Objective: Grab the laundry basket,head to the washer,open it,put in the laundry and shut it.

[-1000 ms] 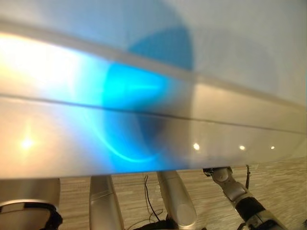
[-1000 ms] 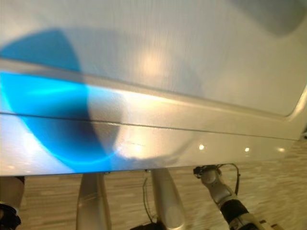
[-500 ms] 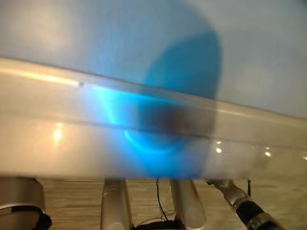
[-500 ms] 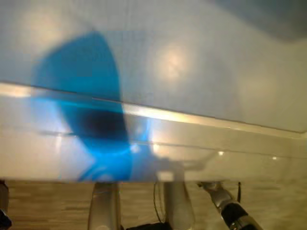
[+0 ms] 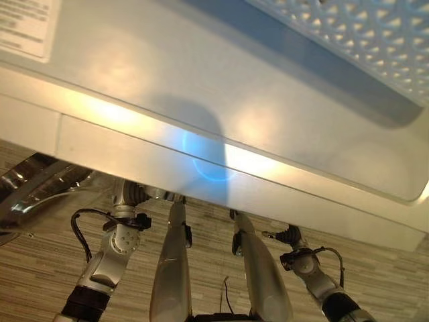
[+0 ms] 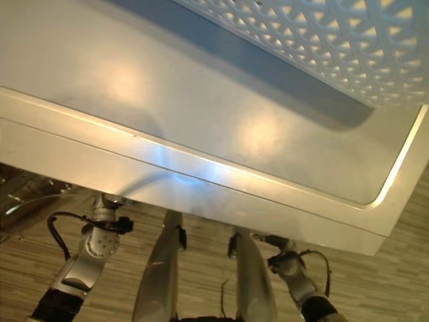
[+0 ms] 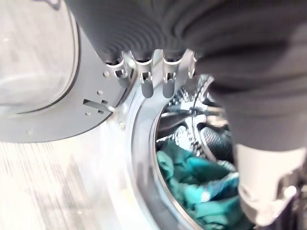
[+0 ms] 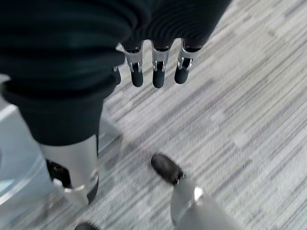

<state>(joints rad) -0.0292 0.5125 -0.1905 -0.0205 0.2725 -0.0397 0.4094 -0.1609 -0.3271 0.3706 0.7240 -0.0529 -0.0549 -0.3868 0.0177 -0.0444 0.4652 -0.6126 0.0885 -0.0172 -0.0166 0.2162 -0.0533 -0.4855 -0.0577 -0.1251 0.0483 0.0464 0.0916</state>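
camera shifted | laundry basket (image 5: 362,33) now at top | washer door (image 5: 40,184) now in sight lower left

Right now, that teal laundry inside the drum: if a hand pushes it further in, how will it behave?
The teal laundry lies crumpled in folds in the drum, so it is probably floppy and would bunch rather than slide as one piece. It looks like light cloth, likely easy to shove. Its heap sits close to the door opening's rim, so a loose edge might flop back out. The left hand hangs open above it.

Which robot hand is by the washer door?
The left hand. Past its fingers are the open washer door and the drum with teal laundry inside. The right hand hangs over bare floor.
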